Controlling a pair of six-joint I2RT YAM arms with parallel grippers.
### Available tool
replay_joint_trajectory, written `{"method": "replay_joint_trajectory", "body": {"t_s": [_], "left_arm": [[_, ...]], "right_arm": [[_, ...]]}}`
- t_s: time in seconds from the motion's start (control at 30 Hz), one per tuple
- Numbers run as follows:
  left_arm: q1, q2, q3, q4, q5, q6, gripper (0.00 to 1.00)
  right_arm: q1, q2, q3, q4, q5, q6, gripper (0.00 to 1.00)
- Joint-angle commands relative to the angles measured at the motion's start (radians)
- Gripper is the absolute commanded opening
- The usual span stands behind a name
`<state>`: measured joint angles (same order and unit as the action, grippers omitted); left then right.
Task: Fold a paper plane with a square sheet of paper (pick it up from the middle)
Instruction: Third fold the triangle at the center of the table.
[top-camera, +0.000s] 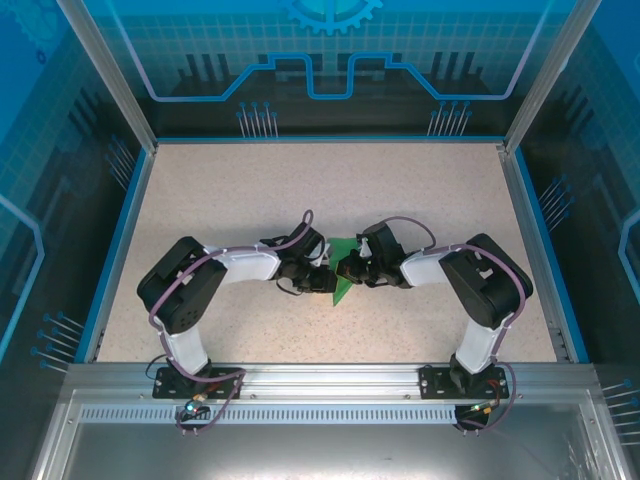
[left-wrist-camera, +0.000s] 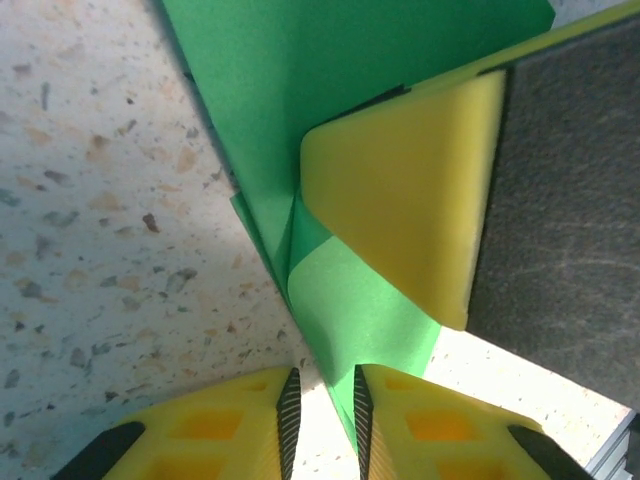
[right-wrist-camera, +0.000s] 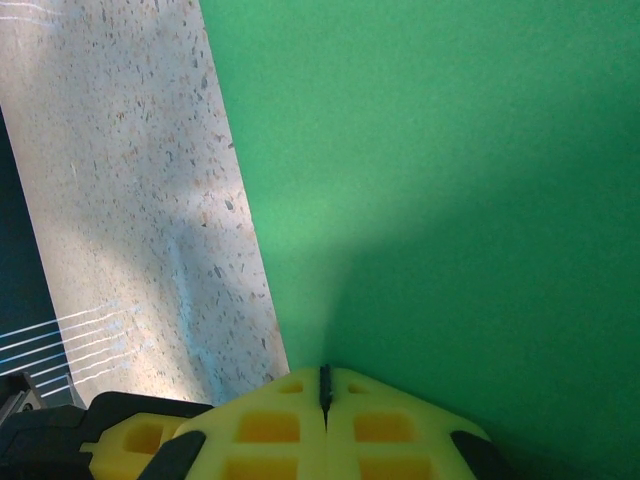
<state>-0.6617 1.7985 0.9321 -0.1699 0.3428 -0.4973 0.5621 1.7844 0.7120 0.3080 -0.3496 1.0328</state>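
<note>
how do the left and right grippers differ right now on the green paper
Jaws: the left gripper has a narrow gap between its fingers; the right gripper has its fingers pressed together.
Paper: a folded flap of the green paper runs through the left gripper's gap; the right gripper is closed on top of the paper, inside its edge.
Shared: yellow fingers, both at the paper mid-table.

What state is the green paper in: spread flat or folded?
Partly folded: the green paper shows overlapping layers meeting at a crease above the left end effector, not one flat sheet.
</note>
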Motion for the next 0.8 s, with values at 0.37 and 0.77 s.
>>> {"method": "replay_joint_trajectory", "body": {"t_s": [0.37,0.77], "left_arm": [[-0.078,0.12,0.101,-0.12,-0.185,0.053,0.19],[-0.094,0.158,0.123,-0.149,-0.241,0.046,0.18]], "right_arm": [[-0.011,0.014,-0.029,-0.016,0.0,-0.005,0.05],[-0.012,0.011,-0.038,-0.006,-0.009,-0.002,0.05]]}}
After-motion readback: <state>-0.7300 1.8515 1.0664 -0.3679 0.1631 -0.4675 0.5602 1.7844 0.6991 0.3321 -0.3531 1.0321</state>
